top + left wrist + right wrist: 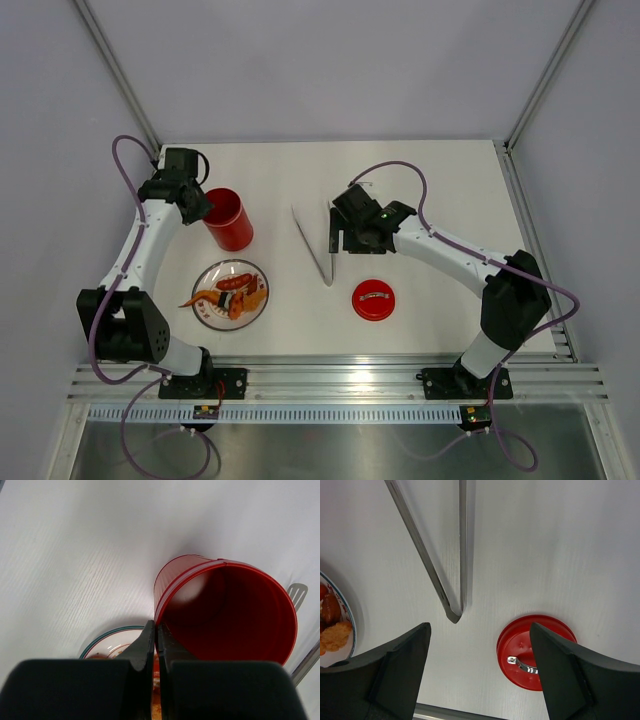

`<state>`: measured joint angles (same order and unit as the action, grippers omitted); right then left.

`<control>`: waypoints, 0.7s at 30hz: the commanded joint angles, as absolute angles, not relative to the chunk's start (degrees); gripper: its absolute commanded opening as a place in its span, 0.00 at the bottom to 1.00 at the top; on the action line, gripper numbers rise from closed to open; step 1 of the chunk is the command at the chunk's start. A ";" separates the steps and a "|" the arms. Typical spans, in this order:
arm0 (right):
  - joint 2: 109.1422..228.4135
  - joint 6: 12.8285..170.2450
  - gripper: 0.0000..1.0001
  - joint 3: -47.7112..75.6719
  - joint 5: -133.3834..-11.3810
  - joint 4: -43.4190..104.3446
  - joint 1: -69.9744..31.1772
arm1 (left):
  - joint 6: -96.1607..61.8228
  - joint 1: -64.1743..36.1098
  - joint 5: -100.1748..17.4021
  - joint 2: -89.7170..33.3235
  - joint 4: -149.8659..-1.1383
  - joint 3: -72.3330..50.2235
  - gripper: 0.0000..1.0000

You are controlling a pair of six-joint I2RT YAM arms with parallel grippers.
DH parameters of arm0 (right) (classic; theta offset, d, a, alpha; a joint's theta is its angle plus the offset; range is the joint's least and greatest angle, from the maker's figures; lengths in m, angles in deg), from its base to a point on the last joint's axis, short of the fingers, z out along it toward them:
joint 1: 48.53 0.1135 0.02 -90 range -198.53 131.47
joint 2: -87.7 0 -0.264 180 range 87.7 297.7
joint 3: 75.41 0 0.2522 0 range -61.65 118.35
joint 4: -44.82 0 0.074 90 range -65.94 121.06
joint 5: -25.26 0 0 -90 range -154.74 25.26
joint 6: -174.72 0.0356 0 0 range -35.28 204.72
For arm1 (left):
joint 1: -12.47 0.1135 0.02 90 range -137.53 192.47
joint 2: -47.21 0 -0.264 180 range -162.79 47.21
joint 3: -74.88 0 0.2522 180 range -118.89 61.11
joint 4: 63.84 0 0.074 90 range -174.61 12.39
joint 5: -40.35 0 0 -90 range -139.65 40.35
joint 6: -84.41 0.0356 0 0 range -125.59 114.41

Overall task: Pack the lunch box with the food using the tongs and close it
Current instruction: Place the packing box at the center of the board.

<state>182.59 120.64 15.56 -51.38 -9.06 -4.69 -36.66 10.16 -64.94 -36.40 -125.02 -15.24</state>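
The lunch box (228, 220) stands upright and open on the desk (420, 180), right at the tips of the left jaws. In the left wrist view its red rim (225, 565) meets these tips, and the inside of the box looks empty as far as can be seen. The left jaws are closed together. I cannot tell if they pinch the thin wall or only touch it.

The lid (372, 299) lies flat on the desk, apart from the box (its small silver handle faces up). In the right wrist view the lid (520, 645) sits just by the right-hand jaw of the right arm and is partly hidden behind it.

The tongs (312, 245) lie flat on the desk as a narrow V. In the right wrist view they (423, 555) lie ahead of the right jaws, with the joined end nearest to the gap between them and the two arms running away from it. The right jaws stand wide apart and hold nothing.

The food (230, 290) rests on the clear plate (252, 272), which is on the near side of the lunch box. In the left wrist view the plate rim (112, 632) shows just below and to the left of the left jaws. In the right wrist view some food (334, 630) is at the far left edge, outside the left-hand jaw.
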 commanded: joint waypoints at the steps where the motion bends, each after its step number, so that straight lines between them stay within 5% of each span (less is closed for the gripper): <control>1: 182.44 121.46 0.88 15.25 -51.82 -7.62 -4.05 | -36.97 10.36 -66.87 -36.28 -118.48 -16.14 0.00; 13: 187.10 116.72 0.98 18.06 -49.27 -6.12 -1.95 | -36.35 9.74 -68.10 -40.85 -119.44 -15.00 0.02; 20: 193.07 113.03 0.99 19.82 -50.06 -1.04 -0.54 | -35.74 9.39 -67.75 -41.56 -119.62 -15.09 0.28; 21: 194.12 112.76 1.00 19.91 -50.76 -0.41 -0.54 | -35.56 9.39 -67.75 -41.65 -119.70 -15.26 0.38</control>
<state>192.56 115.33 17.44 -50.85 -4.62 -1.57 -35.98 9.75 -66.44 -41.43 -121.94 -14.72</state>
